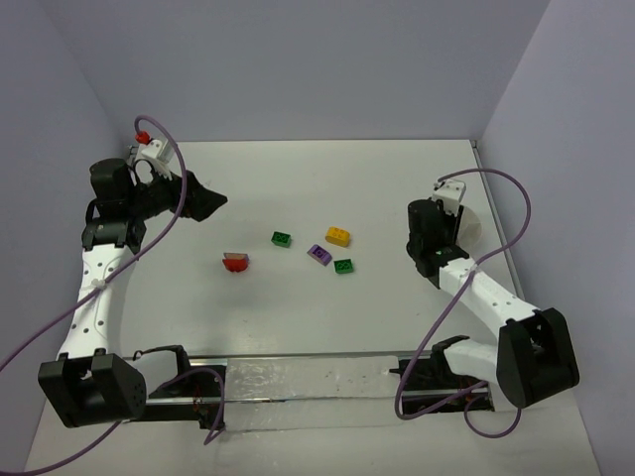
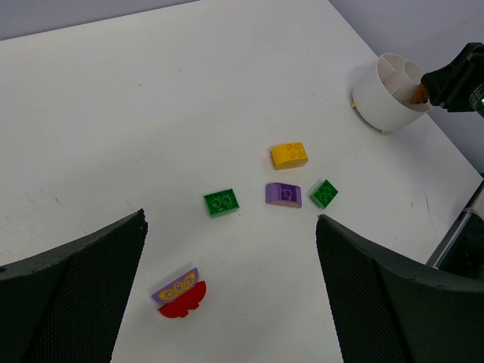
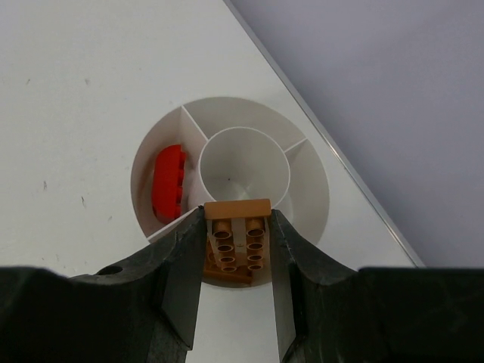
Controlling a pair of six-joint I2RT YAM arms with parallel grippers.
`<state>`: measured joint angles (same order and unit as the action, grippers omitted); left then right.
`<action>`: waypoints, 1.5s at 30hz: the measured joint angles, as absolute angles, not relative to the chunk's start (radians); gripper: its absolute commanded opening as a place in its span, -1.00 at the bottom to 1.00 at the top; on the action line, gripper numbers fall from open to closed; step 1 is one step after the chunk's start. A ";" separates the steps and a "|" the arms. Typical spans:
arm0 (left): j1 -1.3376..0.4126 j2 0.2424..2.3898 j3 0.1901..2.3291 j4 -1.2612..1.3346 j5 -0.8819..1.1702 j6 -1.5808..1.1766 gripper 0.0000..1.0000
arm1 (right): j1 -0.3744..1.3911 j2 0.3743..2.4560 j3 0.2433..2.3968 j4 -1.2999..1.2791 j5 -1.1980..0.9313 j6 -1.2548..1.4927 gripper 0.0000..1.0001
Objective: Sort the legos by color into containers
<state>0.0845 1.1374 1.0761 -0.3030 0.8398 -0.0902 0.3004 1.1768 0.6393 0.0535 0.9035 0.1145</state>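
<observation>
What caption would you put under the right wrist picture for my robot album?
Right gripper holds an orange-brown brick above the white cup; one red brick inside.

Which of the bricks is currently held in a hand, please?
The orange-brown brick, clamped in the right hand above the white divided cup; the left hand is open and empty.

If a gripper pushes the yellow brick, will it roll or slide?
Probably slide: the yellow brick sits flat, studs up, on the smooth table. It looks like hard plastic, so it should stay stiff. Being small, it is likely light.
</observation>
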 measured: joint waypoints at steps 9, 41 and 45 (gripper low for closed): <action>0.084 1.137 1.071 -0.305 0.836 -0.082 0.98 | 0.300 1.165 0.615 0.109 0.899 0.062 0.25; 0.067 1.459 1.126 -0.906 0.769 0.957 0.93 | 0.363 1.167 0.999 -0.410 -0.043 0.044 1.00; 0.038 1.489 1.101 -0.898 0.765 1.127 0.89 | 0.362 1.208 1.001 -0.460 -0.187 0.055 1.00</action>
<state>0.0377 1.4892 1.1012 -0.8977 0.7650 1.1271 0.3622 1.2076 1.0006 -0.4599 -0.1873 0.0553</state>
